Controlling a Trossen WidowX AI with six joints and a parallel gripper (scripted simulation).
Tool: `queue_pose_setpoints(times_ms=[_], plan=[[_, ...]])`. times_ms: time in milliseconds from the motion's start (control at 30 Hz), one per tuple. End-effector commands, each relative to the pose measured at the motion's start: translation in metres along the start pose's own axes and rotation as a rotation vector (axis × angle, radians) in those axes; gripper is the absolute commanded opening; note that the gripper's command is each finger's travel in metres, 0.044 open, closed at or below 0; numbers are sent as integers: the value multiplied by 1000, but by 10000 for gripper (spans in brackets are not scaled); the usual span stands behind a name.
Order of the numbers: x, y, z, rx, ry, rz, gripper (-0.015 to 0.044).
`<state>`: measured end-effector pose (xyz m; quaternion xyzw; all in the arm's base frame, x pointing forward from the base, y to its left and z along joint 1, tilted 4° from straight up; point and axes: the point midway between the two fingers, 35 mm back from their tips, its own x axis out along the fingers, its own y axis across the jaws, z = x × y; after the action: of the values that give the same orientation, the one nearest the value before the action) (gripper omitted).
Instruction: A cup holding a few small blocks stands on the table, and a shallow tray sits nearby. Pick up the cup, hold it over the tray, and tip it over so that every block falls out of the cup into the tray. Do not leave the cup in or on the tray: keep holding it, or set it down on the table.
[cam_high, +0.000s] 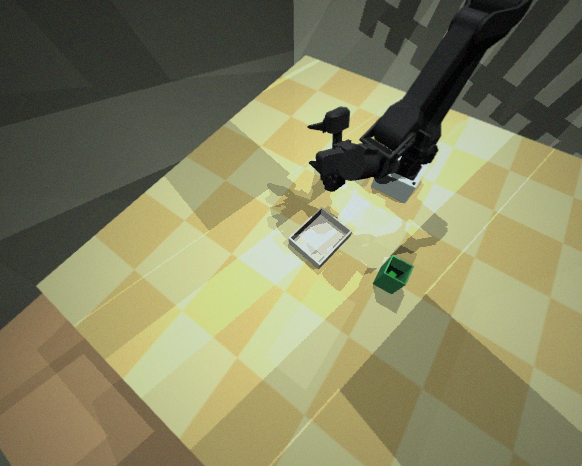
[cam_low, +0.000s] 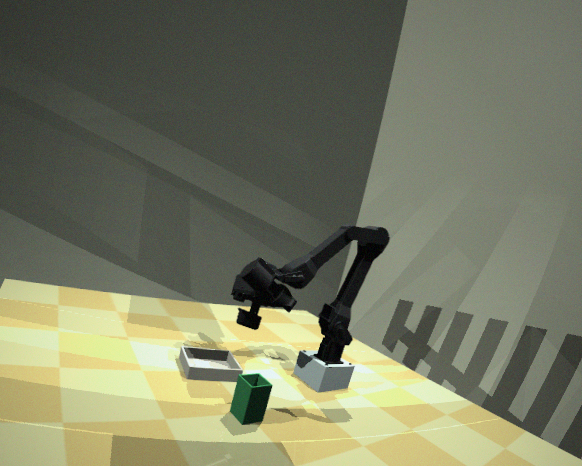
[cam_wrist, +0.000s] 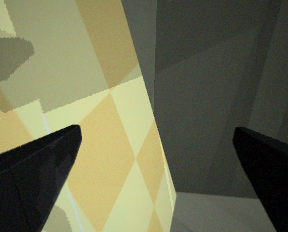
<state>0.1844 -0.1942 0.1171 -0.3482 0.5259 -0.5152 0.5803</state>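
- You can read no text, label, brand, number or sign in the top, exterior or wrist view.
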Motion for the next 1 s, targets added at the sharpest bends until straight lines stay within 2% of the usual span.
queue_pose_setpoints(times_ms=[0,500,967], plan=[[-23,19,14,87,-137,93,440],[-120,71,42,325,-539,487,440],[-222,107,27,437,-807,977,440]])
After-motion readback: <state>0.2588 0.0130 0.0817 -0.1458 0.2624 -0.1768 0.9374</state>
